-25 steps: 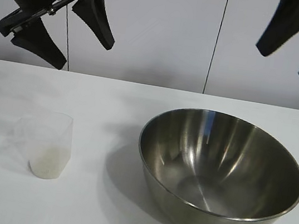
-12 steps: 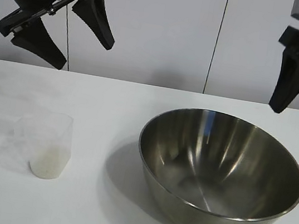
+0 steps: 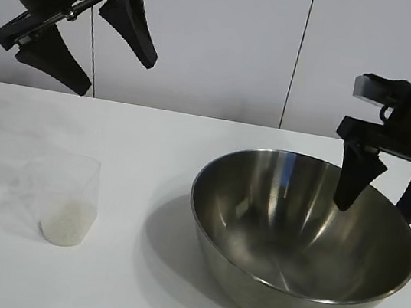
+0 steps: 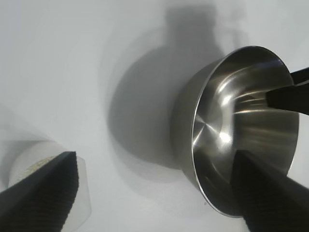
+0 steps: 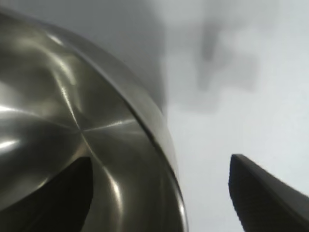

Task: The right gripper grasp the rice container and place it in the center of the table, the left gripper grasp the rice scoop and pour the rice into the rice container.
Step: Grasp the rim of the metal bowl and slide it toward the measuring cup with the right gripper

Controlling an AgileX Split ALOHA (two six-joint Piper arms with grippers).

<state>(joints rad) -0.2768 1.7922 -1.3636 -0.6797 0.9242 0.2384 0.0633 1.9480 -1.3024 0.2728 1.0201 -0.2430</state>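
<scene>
Exterior view: right end effector open astride the bowl rim; rigid, slippery steel, likely light; pinch the rim.

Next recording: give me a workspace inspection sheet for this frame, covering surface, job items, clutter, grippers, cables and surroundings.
Surface: white table, bare apart from the job's things.
Job's things: steel bowl upright at the table's right, looks empty; plastic cup upright at the left, apart from the bowl, with rice in its bottom.
Clutter: nothing seen.
Grippers: right gripper open, straddling the bowl's far right rim, one finger inside and one outside, not yet closed. Left gripper open, parked high above the cup.
Cables: nothing seen.
Surroundings: plain pale wall panels behind the table.
</scene>
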